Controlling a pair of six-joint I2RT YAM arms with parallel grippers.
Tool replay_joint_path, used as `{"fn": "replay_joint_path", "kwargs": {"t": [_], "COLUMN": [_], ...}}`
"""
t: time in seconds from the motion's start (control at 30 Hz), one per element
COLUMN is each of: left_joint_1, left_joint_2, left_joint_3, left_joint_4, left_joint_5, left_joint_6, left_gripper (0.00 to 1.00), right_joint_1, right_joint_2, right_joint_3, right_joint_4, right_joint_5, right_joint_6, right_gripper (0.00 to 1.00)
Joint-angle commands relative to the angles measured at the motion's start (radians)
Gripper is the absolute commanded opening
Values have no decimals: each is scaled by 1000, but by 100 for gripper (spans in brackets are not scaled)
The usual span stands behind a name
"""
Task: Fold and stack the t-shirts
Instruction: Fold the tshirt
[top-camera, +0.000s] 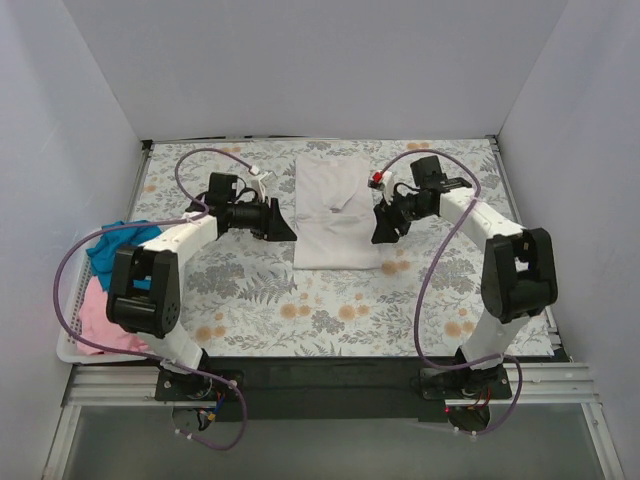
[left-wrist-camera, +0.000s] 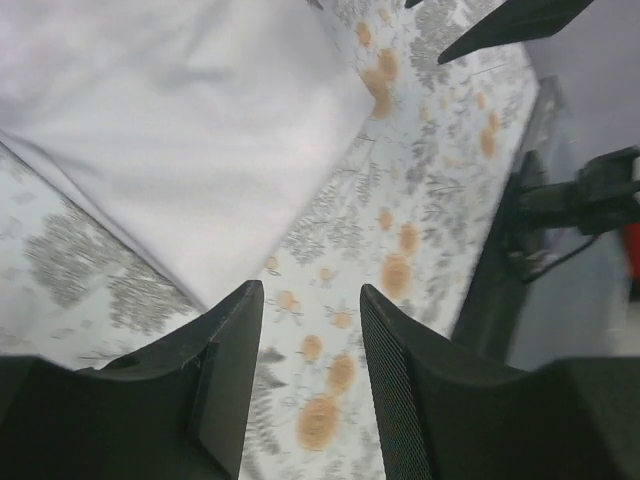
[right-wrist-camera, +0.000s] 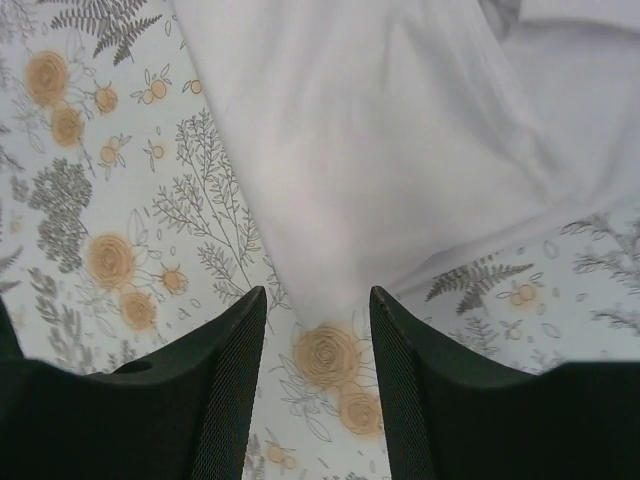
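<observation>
White cloth, the half-folded shirt (top-camera: 333, 210), lay at the middle of the table (top-camera: 330, 310) between the left claw (left-wrist-camera: 310, 300) and right claw (right-wrist-camera: 318, 300), both parted and empty. A claw pinching only the top layer, or catching the cover (top-camera: 250, 290) beneath, could bunch the fold. No writing was legible.

The flat t-shirt (top-camera: 335, 210) lies on the counter (top-camera: 330, 310), toward the far middle. The left fingers (top-camera: 280, 228) are just off its near left corner, and the right fingers (top-camera: 382, 228) are at its near right corner. Well away to the left of that shirt, at the counter's left edge, sits a basket (top-camera: 68, 350), and in it lie two more shirts, one bunched t-shirt (top-camera: 112, 250) behind the other t-shirt (top-camera: 98, 312).
</observation>
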Motion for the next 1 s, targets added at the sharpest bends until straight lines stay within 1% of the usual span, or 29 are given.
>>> {"fn": "replay_joint_path", "kwargs": {"t": [0.0, 0.03, 0.07, 0.1, 0.13, 0.17, 0.2, 0.23, 0.27, 0.33, 0.43, 0.57, 0.63, 0.77, 0.87, 0.9, 0.97], "left_joint_1": [-17, -46, -65, -103, -123, -144, -183, -201, -215, -243, -275, -298, -298, -300, -298, -298, -298], "left_joint_2": [-98, -113, -145, -159, -171, -179, -179, -179, -181, -173, -155, -103, -83, -57, -37, -30, -18], "left_joint_3": [15, 0, -27, -81, -113, -136, -155, -191, -210, -254, -299, -298, -295, -302, -307, -304, -302], "left_joint_4": [-129, -123, -91, -65, -30, 28, 50, 75, 137, 184, 265, 291, 297, 297, 297, 296, 285], "left_joint_5": [-137, -198, -221, -251, -302, -329, -350, -381, -387, -390, -406, -438, -450, -461, -475, -482, -501], "left_joint_6": [489, 556, 628, 678, 741, 762, 780, 803, 803, 872, 912, 957, 967, 995, 1019, 1024, 1032], "left_gripper": [43, 42, 42, 41, 40, 40, 38, 38, 38, 38, 38, 38, 37, 37, 35, 33, 30], "right_joint_1": [59, 67, 72, 85, 93, 104, 127, 136, 144, 176, 211, 244, 247, 245, 247, 247, 247], "right_joint_2": [-104, -116, -127, -146, -153, -162, -181, -190, -199, -207, -195, -184, -170, -138, -117, -110, -110], "right_joint_3": [-51, -74, -96, -119, -155, -181, -204, -250, -269, -304, -329, -401, -410, -421, -432, -435, -436], "right_joint_4": [-30, -16, 1, 36, 55, 78, 127, 159, 185, 236, 282, 355, 369, 385, 395, 395, 395], "right_joint_5": [175, 194, 218, 226, 238, 267, 280, 286, 287, 296, 309, 356, 364, 390, 413, 418, 421], "right_joint_6": [-333, -374, -408, -474, -505, -532, -580, -591, -600, -618, -635, -672, -677, -687, -691, -689, -694], "right_gripper": [53, 53, 53, 52, 52, 52, 52, 52, 52, 52, 52, 52, 51, 45, 37, 30, 26]}}
